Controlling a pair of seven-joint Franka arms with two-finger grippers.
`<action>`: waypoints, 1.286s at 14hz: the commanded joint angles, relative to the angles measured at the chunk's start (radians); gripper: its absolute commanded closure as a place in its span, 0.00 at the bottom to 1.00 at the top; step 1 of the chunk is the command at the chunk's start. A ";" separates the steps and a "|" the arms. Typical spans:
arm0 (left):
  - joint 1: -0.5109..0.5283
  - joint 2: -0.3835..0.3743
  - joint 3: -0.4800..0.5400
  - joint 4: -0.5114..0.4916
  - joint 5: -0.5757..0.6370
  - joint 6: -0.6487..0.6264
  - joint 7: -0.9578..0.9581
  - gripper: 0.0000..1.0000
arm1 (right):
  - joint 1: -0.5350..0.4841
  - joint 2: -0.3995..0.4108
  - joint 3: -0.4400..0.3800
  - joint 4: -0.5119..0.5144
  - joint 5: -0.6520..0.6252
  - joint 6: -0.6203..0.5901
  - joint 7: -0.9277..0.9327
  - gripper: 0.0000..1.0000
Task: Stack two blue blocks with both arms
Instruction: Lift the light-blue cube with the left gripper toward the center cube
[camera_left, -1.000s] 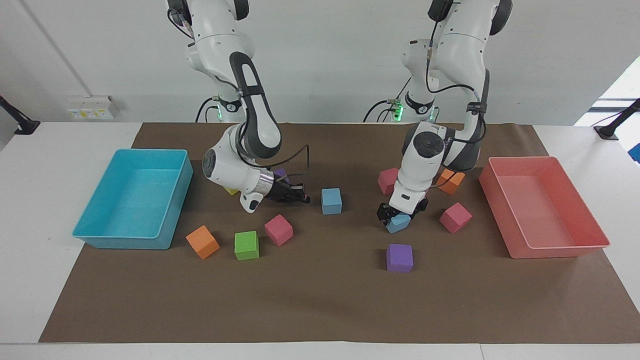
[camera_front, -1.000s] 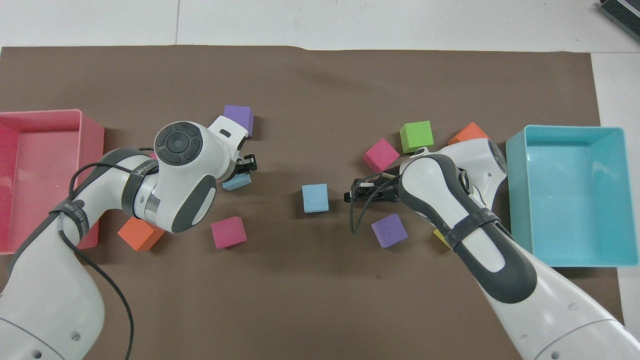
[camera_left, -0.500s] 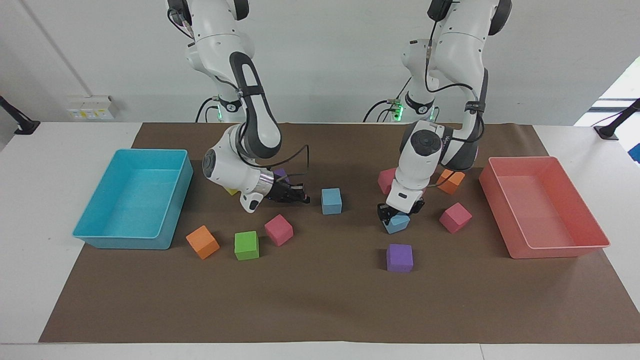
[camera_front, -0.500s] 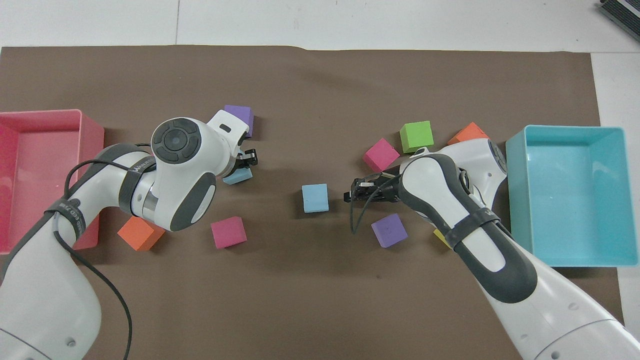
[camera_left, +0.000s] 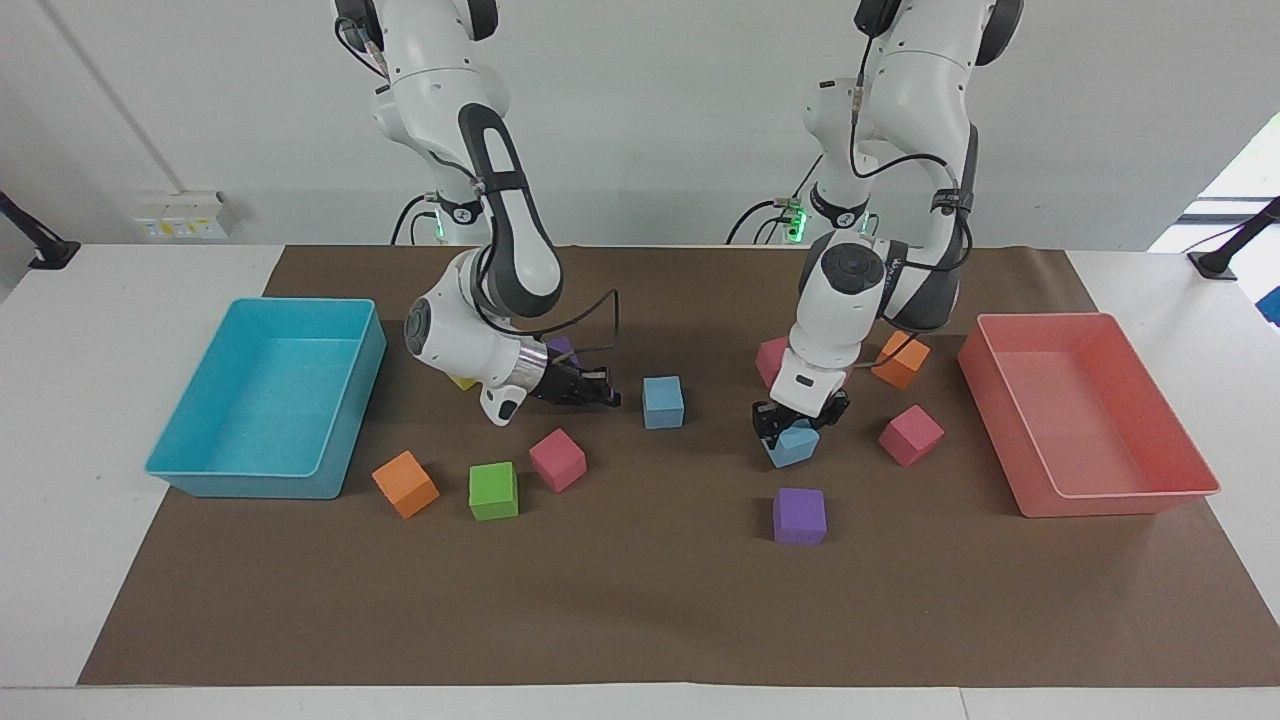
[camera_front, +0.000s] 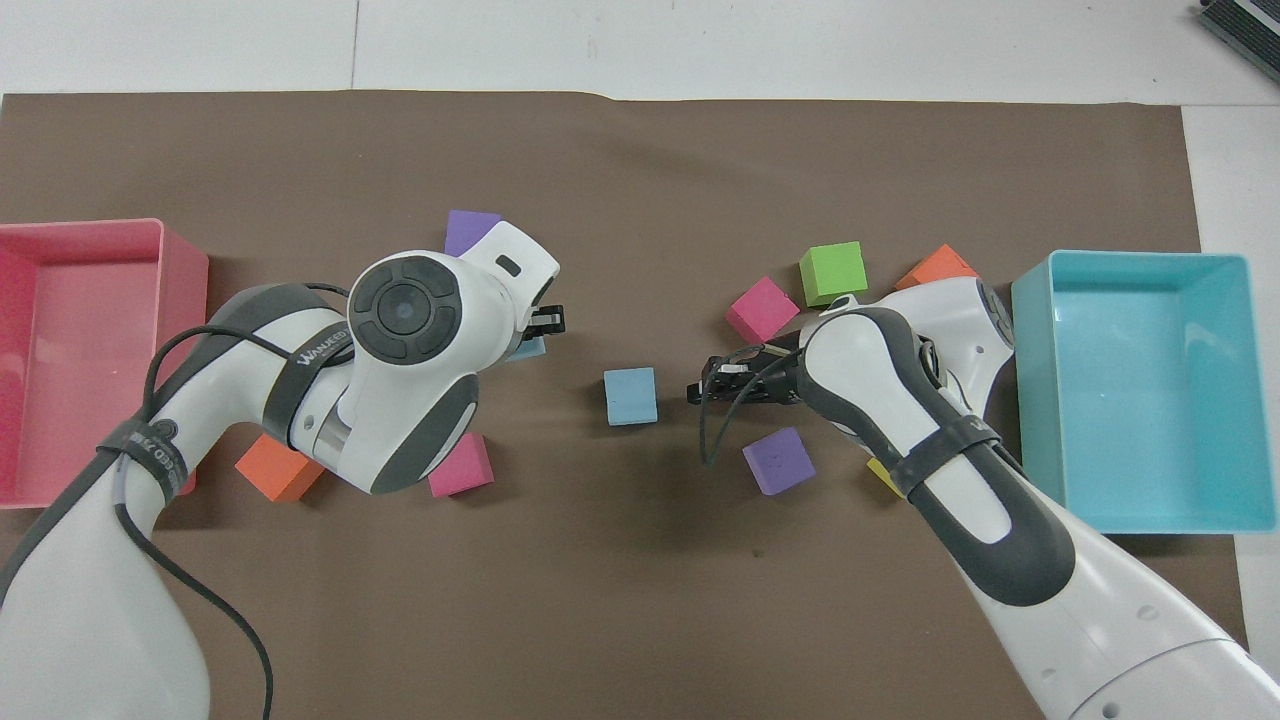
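One blue block (camera_left: 663, 402) (camera_front: 631, 396) rests on the brown mat near the table's middle. My right gripper (camera_left: 603, 393) (camera_front: 697, 391) is shut and empty, low over the mat, just beside this block on the side toward the right arm's end. The second blue block (camera_left: 797, 446) (camera_front: 530, 349) is tilted in my left gripper (camera_left: 796, 425) (camera_front: 537, 328), which is shut on it well above the mat, toward the left arm's end. From overhead the left wrist hides most of that block.
A turquoise tray (camera_left: 250, 484) stands at the right arm's end and a pink tray (camera_left: 1110, 503) at the left arm's end. Loose cubes lie around: purple (camera_left: 799, 515), pink (camera_left: 911, 435), orange (camera_left: 900, 362), pink (camera_left: 557, 459), green (camera_left: 493, 490), orange (camera_left: 405, 483), purple, yellow, pink.
My left gripper has lifted the blue block and carried it toward the table's middle, closer to the other blue block. The right arm has not moved.
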 joint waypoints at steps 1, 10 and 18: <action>-0.001 0.022 -0.053 0.060 0.036 -0.057 0.005 1.00 | -0.005 -0.003 0.006 -0.008 0.037 0.016 -0.024 1.00; -0.044 0.178 -0.167 0.238 0.055 -0.228 -0.041 1.00 | -0.009 -0.005 0.006 -0.011 0.037 0.014 -0.026 1.00; -0.046 0.175 -0.191 0.223 0.050 -0.216 -0.095 1.00 | -0.009 -0.005 0.006 -0.011 0.037 0.014 -0.026 1.00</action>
